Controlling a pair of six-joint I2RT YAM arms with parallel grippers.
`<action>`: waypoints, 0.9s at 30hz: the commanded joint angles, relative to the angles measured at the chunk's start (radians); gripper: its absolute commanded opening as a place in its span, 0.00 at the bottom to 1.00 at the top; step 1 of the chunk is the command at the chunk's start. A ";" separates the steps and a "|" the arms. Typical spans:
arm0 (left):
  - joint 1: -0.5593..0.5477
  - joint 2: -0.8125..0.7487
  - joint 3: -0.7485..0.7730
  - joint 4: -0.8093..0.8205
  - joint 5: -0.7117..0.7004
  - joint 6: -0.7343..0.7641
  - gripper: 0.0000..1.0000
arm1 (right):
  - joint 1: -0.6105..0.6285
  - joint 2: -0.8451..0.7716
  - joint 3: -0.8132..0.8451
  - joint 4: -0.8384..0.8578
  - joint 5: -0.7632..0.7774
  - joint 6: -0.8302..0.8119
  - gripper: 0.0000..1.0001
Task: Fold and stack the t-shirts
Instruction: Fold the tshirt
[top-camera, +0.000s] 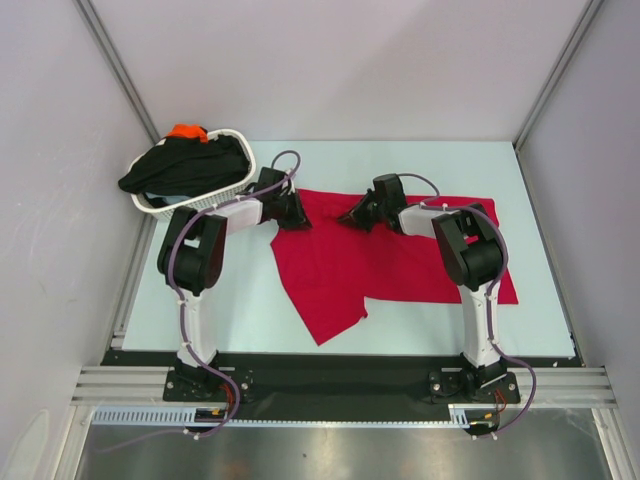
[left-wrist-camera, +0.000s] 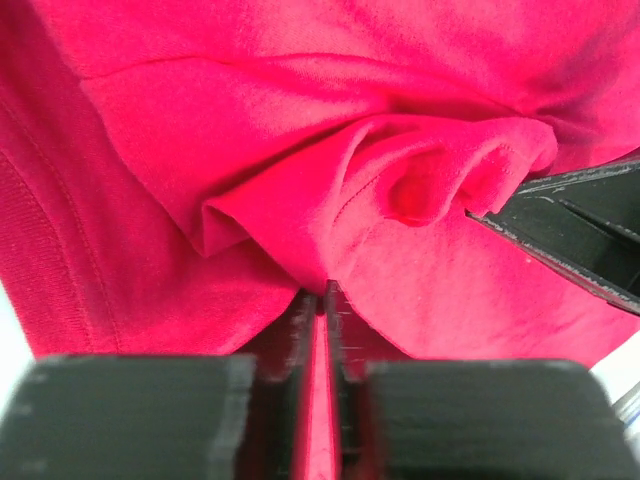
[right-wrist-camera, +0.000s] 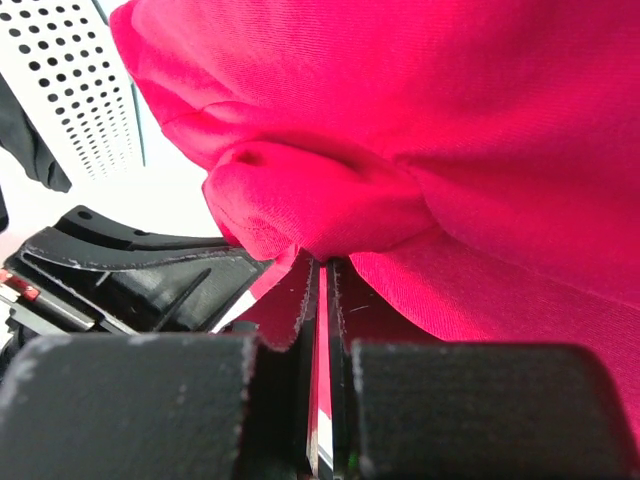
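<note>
Light blue-white tabletop is carrying a bright crimson red soft cloth t-shirt, which is lying spread across its middle and right with one part trailing toward the near edge. Both arms are reaching to the shirt's far edge. The left gripper is pinching a bunched fold of the red cloth between closed jaws, and the right gripper is clamping a neighbouring bunch, near the other.

To fold well from here, I judge the two should be lifting at even height, drawing apart enough to tauten the edge, then carrying it toward the near hem so the layers land flat. Uneven pulling is risking a twisted crease or a slipped pinch.

At the far left corner a white perforated plastic basket is holding a black cloth t-shirt with an orange cloth t-shirt behind it. Plain grey walls with aluminium rails are closing in the table on three sides.
</note>
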 joint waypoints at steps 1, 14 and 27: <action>0.015 -0.028 0.035 0.019 0.025 -0.013 0.06 | -0.004 -0.060 0.005 -0.022 -0.013 -0.030 0.00; 0.043 -0.116 -0.008 -0.068 0.105 -0.001 0.00 | -0.047 -0.120 0.039 -0.201 -0.097 -0.200 0.00; 0.069 -0.179 -0.080 -0.147 0.146 0.016 0.01 | -0.056 -0.089 0.094 -0.371 -0.192 -0.352 0.00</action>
